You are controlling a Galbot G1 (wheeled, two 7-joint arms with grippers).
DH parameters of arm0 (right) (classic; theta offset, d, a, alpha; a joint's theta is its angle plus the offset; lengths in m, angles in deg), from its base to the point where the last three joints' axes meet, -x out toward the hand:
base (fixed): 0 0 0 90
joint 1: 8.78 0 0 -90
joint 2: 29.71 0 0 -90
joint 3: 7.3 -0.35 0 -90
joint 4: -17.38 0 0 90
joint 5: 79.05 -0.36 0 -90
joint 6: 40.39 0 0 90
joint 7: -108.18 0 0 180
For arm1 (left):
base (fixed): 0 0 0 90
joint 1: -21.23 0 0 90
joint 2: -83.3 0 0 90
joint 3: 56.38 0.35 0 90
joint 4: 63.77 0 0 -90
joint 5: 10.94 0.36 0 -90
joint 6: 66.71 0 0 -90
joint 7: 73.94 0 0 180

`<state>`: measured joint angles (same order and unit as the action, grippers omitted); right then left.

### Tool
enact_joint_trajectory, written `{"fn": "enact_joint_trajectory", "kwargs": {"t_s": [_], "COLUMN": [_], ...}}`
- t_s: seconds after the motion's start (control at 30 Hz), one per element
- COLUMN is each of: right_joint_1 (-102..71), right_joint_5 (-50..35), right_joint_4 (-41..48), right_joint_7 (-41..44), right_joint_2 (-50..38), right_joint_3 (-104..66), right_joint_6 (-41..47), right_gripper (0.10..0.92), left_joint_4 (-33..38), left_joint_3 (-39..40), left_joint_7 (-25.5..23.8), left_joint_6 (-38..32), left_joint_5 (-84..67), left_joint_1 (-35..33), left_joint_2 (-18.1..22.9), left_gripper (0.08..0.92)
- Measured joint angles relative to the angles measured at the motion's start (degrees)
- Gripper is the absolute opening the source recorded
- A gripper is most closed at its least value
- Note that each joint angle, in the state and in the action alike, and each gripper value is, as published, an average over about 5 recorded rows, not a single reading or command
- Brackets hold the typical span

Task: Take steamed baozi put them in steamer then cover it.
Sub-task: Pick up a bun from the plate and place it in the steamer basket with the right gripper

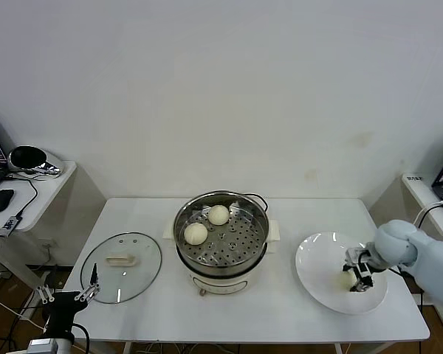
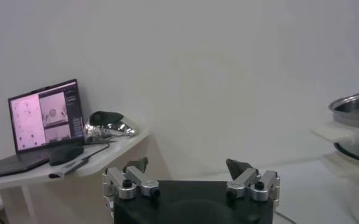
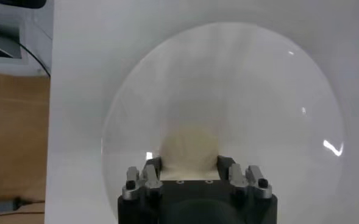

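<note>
At lower right, the right gripper (image 1: 358,280) clamps a bun (image 3: 189,148) on the plate (image 1: 321,254); left gripper (image 1: 88,293), lower left, jaws apart

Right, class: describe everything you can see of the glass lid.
The glass lid is round, clear, with a thin metal rim and a cream-white rectangular handle at its centre. It lies flat on the white table, handle up, to the robot's left of the steamer, off the pot. The left tool hangs open at its near edge.
</note>
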<state>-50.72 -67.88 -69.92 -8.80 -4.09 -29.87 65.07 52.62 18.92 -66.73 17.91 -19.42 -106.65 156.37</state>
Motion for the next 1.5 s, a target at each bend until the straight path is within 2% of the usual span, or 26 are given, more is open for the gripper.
{"fn": "enact_joint_trajectory", "kwargs": {"t_s": [0.4,0.87,1.17,1.5], "right_joint_1": [20.9,40.5,42.7,41.2], "right_joint_5": [-9.2,-20.4,-19.9,-13.2], "right_joint_4": [0.8,1.4,2.9,4.1], "right_joint_7": [2.6,0.2,-0.1,0.1], "right_joint_2": [3.6,20.4,32.5,41.1], "right_joint_3": [7.6,20.9,28.4,34.0], "right_joint_6": [-1.0,-6.2,-12.5,-21.0], "right_gripper": [0.57,0.577,0.586,0.594], "left_joint_4": [0.1,0.0,0.2,1.1], "left_joint_3": [0.5,-0.3,-1.3,-2.2], "left_joint_7": [0.0,0.1,0.1,0.2], "left_joint_6": [0.3,0.2,0.1,0.1], "left_joint_5": [-0.1,-0.4,-0.5,-0.9], "left_joint_1": [0.5,0.6,0.2,-0.4], "left_joint_2": [-0.6,0.1,0.7,1.0], "left_gripper": [0.823,0.823,0.823,0.823]}}
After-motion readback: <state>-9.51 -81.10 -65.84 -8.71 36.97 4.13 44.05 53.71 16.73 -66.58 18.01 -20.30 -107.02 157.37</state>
